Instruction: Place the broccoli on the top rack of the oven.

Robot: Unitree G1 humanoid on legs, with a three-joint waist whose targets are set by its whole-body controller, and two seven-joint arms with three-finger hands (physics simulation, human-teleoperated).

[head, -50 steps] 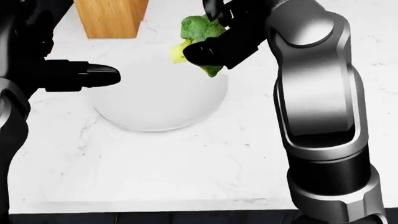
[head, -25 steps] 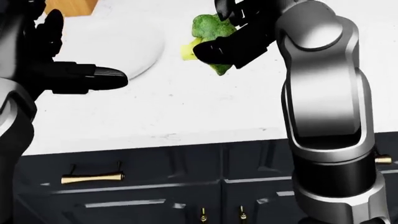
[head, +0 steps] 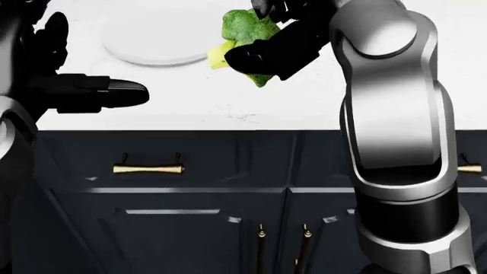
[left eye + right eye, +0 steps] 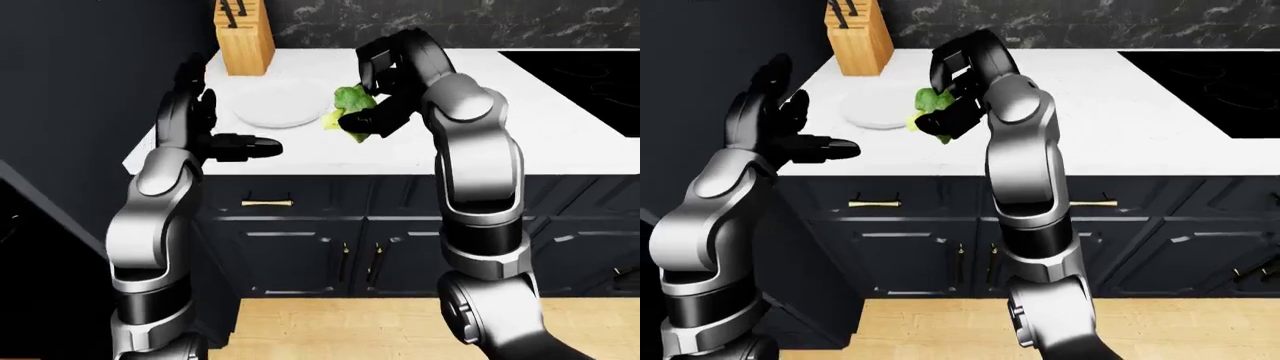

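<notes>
The right hand (image 3: pixel 262 45) grips the broccoli (image 3: pixel 242 31), holding it above the white counter (image 4: pixel 560 142), clear of the plate (image 4: pixel 278 105). The left hand (image 4: pixel 215 142) is empty, fingers spread, one pointing right. Against the earlier head view, the camera has pulled back: more dark cabinet front (image 3: pixel 190 200) and brass handle (image 3: pixel 148 169) show.

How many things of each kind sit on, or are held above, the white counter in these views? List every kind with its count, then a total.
Broccoli, held in the right hand: 1
White plate: 1
Wooden knife block: 1
Black cooktop: 1
Total: 4
</notes>
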